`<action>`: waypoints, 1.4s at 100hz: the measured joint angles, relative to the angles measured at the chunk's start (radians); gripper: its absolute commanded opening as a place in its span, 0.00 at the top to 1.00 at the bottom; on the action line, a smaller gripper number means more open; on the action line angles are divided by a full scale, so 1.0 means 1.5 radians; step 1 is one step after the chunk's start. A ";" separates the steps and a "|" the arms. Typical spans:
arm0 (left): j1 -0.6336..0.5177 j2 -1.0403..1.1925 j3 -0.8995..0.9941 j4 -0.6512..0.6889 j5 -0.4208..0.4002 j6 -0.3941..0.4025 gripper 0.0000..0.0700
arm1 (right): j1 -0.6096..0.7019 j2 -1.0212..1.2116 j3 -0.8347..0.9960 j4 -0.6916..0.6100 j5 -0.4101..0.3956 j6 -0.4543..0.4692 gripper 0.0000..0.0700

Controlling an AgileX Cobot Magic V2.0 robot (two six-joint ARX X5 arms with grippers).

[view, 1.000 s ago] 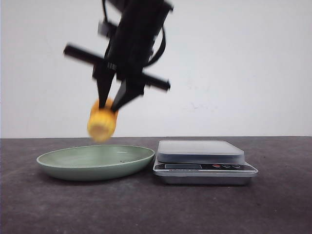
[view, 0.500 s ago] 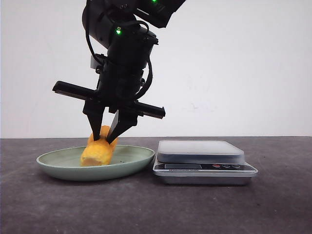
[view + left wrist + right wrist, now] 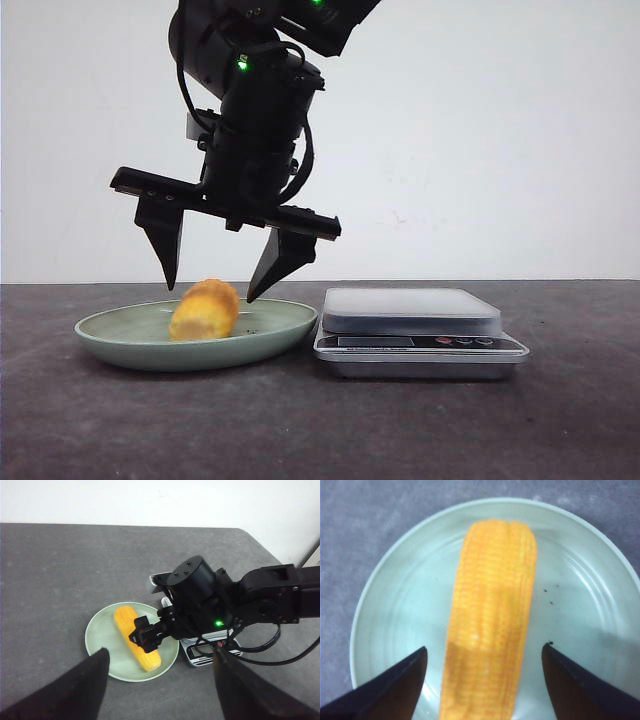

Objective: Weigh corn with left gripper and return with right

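Observation:
The yellow-orange corn (image 3: 205,310) lies on its side in the pale green plate (image 3: 120,345). My right gripper (image 3: 210,293) hangs just above it, open, with one finger on each side and neither touching. In the right wrist view the corn (image 3: 492,620) lies lengthwise between the open fingertips of the right gripper (image 3: 484,649) on the plate (image 3: 395,580). My left gripper (image 3: 160,652) is open and empty, high above the table. It looks down on the corn (image 3: 125,622), the plate (image 3: 100,630) and the right arm.
A silver kitchen scale (image 3: 410,310) with an empty platform stands just right of the plate, almost touching its rim. In the left wrist view the scale (image 3: 197,652) is mostly hidden under the right arm. The dark grey table ends at a white wall.
The right gripper brought the corn down from the air into the plate, then opened and let go. The corn now lies free and the fingers stand spread just above it.

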 measured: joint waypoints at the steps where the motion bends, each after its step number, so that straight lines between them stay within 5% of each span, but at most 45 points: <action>1: 0.000 0.000 0.000 0.000 0.000 0.000 0.44 | 0.000 -0.002 0.000 0.000 0.001 -0.003 0.35; 26: 0.000 0.000 0.000 0.000 -0.017 0.000 0.44 | 0.000 -0.141 0.000 -0.041 0.036 -0.077 0.35; 64: 0.000 0.000 0.000 0.000 -0.029 0.000 0.44 | 0.033 -0.453 0.001 -0.224 0.139 -0.218 0.35; 96: 0.000 0.000 0.000 0.035 -0.034 0.002 0.44 | 0.076 -0.710 0.002 -0.434 0.283 -0.241 0.35; 118: 0.000 0.000 0.000 0.056 -0.034 0.009 0.45 | 0.088 -0.848 0.004 -0.489 0.300 -0.241 0.35; 128: 0.000 0.000 0.000 0.056 -0.034 0.009 0.58 | 0.088 -0.888 0.005 -0.516 0.296 -0.241 0.40; 140: 0.000 0.000 0.000 0.058 -0.034 0.011 0.83 | 0.088 -0.918 0.004 -0.555 0.292 -0.237 0.65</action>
